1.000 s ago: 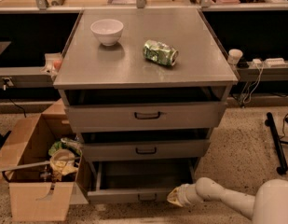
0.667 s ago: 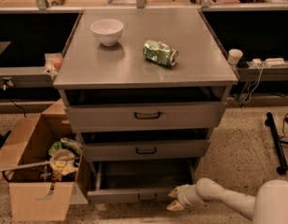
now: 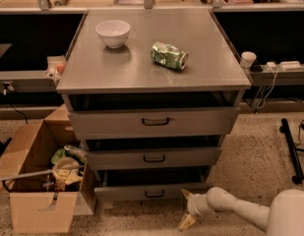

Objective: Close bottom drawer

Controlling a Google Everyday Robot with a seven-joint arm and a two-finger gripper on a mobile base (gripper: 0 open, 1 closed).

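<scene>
The bottom drawer (image 3: pixel 151 191) is the lowest grey drawer of the cabinet, with a small dark pull handle (image 3: pixel 154 194). It stands out only a little from the cabinet, and a dark gap shows above its front. My gripper (image 3: pixel 186 208) is on a white arm coming from the lower right. It sits just in front of the drawer's right end, near the floor. Its pale fingers (image 3: pixel 186 222) are spread, one up near the drawer front and one down, and hold nothing.
The middle drawer (image 3: pixel 154 158) and top drawer (image 3: pixel 155 122) also stand slightly out. A white bowl (image 3: pixel 113 33) and a crushed green can (image 3: pixel 169 55) lie on the cabinet top. An open cardboard box (image 3: pixel 41 191) of trash stands at left. A black stand leg (image 3: pixel 290 151) is at right.
The bottom drawer has slid most of the way in; its grey tray no longer shows. My gripper has stayed nearly in place.
</scene>
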